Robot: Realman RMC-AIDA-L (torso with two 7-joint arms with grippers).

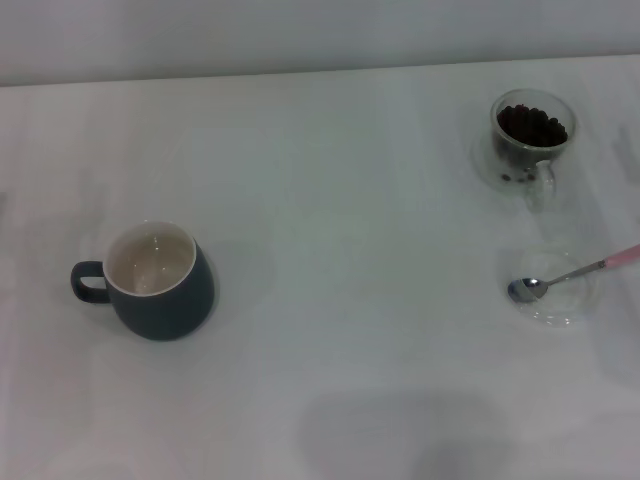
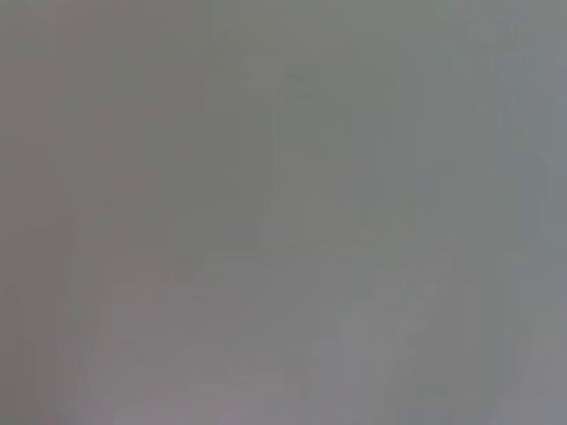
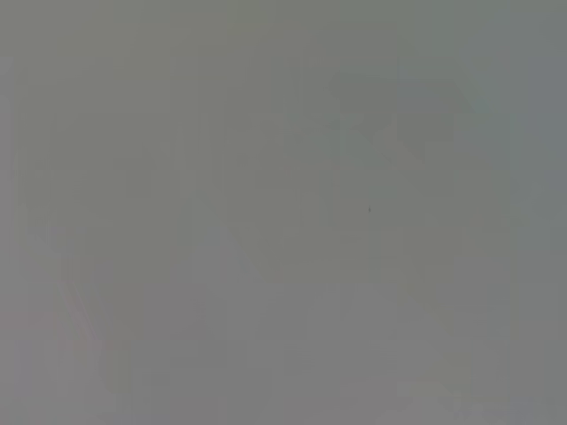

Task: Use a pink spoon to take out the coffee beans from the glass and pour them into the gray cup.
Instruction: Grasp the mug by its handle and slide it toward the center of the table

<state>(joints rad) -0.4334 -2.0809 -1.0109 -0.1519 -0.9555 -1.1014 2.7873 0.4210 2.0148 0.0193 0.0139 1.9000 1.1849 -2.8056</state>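
Gray cup (image 1: 158, 281) at 8 o'clock, cream inside; pink spoon (image 1: 572, 273) on saucer (image 1: 570, 305) at 3; glass (image 1: 530, 140) of coffee beans (image 1: 531, 124) at 2; tool state: can't tell.

You have a white table (image 1: 330, 200) filling nearly the whole head view, plain and matte, with a soft dark shadow on it near the front edge, a little right of centre. Along the far side you see a pale wall (image 1: 300, 35) meeting the table in a straight line. On the right, about midway between front and back, a flat clear saucer (image 1: 562, 300) lies on the table. Both wrist views give you only a blank grey field.
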